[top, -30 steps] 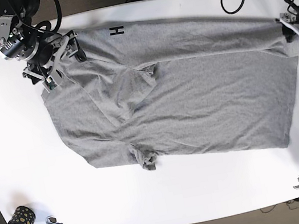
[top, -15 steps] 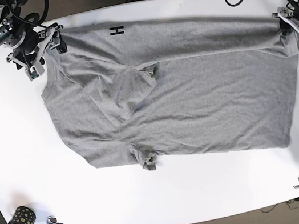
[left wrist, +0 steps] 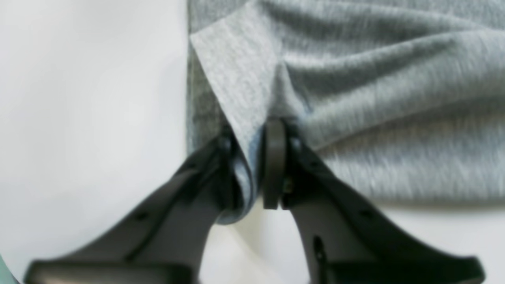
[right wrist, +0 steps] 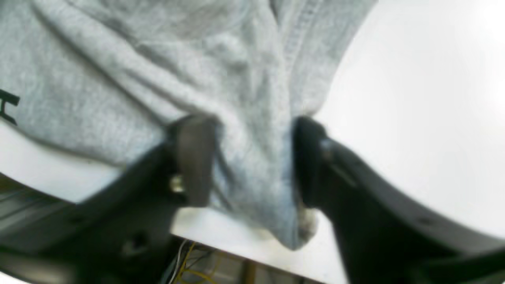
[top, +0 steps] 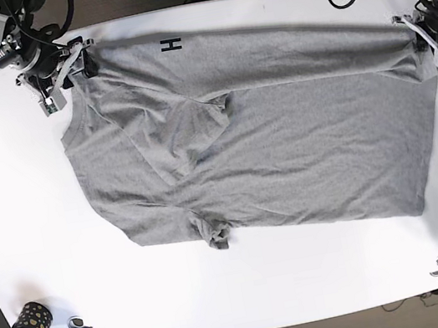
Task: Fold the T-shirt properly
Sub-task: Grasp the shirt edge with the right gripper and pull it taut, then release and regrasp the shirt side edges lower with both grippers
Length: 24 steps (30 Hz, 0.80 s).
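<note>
Near edge of white worktop (top: pixel 250 294): bare strip, a dark spotted cup (top: pixel 30 325) at one corner. Grey T-shirt (top: pixel 283 144) lay spread mid-worktop, wrinkled, a sleeve bunched at its near hem, far edge folded over along a ridge, small black mark near the far side. Bare worktop on both flanks. Far corners: left pincer (left wrist: pixel 252 165) clenched on a thin fold of fabric; right pincer (right wrist: pixel 252 157) was still closing on a thick bunch at the worktop's rim.
</note>
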{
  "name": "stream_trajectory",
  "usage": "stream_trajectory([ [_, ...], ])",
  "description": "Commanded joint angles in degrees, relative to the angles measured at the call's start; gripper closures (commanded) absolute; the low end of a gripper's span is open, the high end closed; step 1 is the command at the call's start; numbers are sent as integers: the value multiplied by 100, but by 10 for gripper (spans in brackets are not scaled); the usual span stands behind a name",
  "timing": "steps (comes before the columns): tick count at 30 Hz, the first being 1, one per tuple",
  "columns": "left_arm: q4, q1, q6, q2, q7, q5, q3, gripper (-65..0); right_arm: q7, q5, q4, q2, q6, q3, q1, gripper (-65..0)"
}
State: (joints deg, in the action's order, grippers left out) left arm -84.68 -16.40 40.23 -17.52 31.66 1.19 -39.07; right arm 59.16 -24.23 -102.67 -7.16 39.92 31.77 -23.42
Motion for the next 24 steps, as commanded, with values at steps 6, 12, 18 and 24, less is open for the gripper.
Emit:
stream_trajectory([
  [6, -644, -606, -23, -116, -6, 35, -414, -51, 58, -8, -49, -291, 8, 10, -62, -224],
  [12, -986, -1019, -23, 51, 3, 8, -783, -57, 58, 1, -67, -458, 8, 10, -80, -224],
  [18, -1329, -1151, -23, 156, 293, 8, -827, -122, 67, 1, -102, -511, 8, 10, -80, -225],
  [24, -1716, -1081, -23, 156, 302, 0, -827, -237, 76, 1, -673, -475, 8, 10, -71, -335],
])
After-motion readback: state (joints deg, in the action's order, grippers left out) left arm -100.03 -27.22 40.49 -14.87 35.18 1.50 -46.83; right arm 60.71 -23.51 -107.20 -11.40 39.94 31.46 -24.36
